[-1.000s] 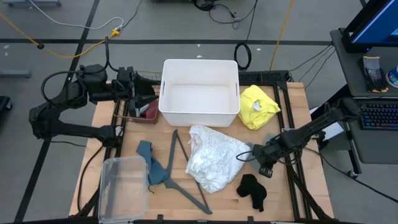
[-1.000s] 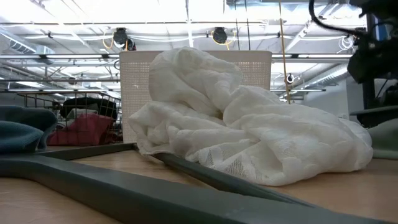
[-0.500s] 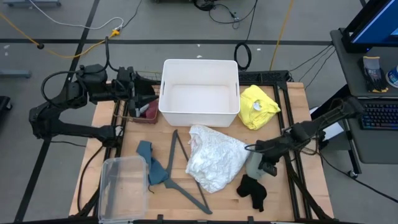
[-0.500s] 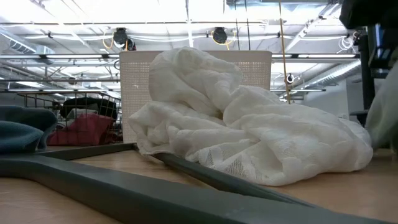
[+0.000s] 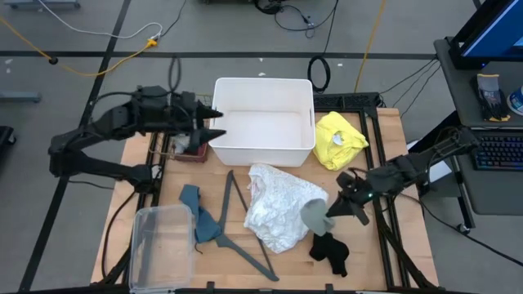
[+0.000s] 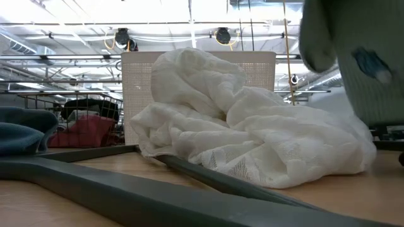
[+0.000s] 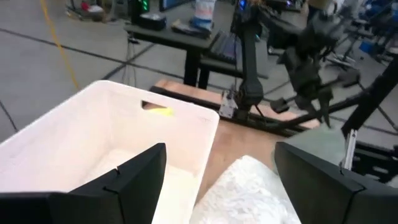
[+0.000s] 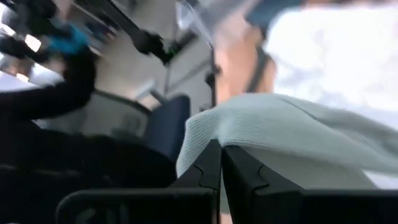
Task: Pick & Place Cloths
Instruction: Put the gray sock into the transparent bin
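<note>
My right gripper (image 5: 333, 210) is shut on a light grey ribbed cloth (image 5: 315, 216), which fills the upper right of the low view (image 6: 360, 57). It hangs between the lacy white cloth (image 5: 282, 204) and the black cloth (image 5: 329, 251), which both lie on the table. A yellow cloth (image 5: 339, 139) lies right of the white bin (image 5: 261, 88). A teal cloth (image 5: 200, 214) lies by the grey hanger (image 5: 241, 220). My left gripper (image 5: 214, 122) stands open at the bin's left wall, touching nothing. My right gripper pinches the grey cloth between its two shut fingers (image 8: 205, 171) at a bunched upper part (image 8: 249, 124); one layer or several, I cannot tell. The fingers come from the table's right, slanting slightly down. The cloth hangs slack below them, clear of the table.
A wire basket holding a maroon cloth (image 5: 192, 147) stands left of the bin. A clear plastic box (image 5: 159, 245) sits at the near left corner. The hanger lies across the table's middle. Another robot's arms (image 7: 305, 56) and desks stand beyond the table.
My right gripper has risen and tipped from pointing down toward level, still shut. The grey cloth has come up off the table with it and now hangs clear. My left gripper has moved toward the table's right, up to the bin's left wall.
</note>
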You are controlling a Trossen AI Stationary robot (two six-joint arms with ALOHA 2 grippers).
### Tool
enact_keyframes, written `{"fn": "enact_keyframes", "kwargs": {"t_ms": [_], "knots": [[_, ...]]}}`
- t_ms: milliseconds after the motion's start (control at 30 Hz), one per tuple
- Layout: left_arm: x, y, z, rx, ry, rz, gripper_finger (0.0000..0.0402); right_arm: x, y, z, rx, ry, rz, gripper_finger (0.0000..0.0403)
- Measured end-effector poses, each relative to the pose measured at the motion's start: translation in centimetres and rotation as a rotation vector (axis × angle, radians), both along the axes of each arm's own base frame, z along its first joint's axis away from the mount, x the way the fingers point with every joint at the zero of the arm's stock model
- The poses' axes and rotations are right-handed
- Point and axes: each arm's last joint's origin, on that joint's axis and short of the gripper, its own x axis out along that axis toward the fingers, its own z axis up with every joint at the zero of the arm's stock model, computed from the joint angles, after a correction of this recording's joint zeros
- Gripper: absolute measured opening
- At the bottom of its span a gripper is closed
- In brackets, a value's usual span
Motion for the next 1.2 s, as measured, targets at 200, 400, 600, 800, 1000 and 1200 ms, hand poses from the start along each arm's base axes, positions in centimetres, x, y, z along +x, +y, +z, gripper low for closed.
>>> {"fn": "enact_keyframes", "kwargs": {"t_ms": [200,400,600,800,1000,1200], "knots": [[3.4,-0.5,-0.8,-0.018,-0.019,-0.134,0.0299,0.5,0.0,1.6,0.014,-0.182,-0.063,0.0],[6.6,-2.1,-1.2,-0.013,-0.092,-0.265,0.0299,1.0,-0.5,3.3,0.04,-0.364,-0.119,0.0],[9.1,-4.2,-1.5,0.002,-0.176,-0.355,0.0299,1.4,-1.6,4.7,0.092,-0.505,-0.189,0.0],[11.3,-5.9,-2.0,0.015,-0.249,-0.384,0.0299,2.3,-2.4,5.1,0.105,-0.559,-0.245,0.0],[12.9,-7.1,-3.0,0.015,-0.26,-0.39,0.0299,3.5,-2.7,4.8,0.107,-0.579,-0.276,0.0],[14.0,-8.5,-3.7,0.008,-0.278,-0.422,0.0299,4.7,-3.1,4.5,0.105,-0.593,-0.307,0.0]]}}
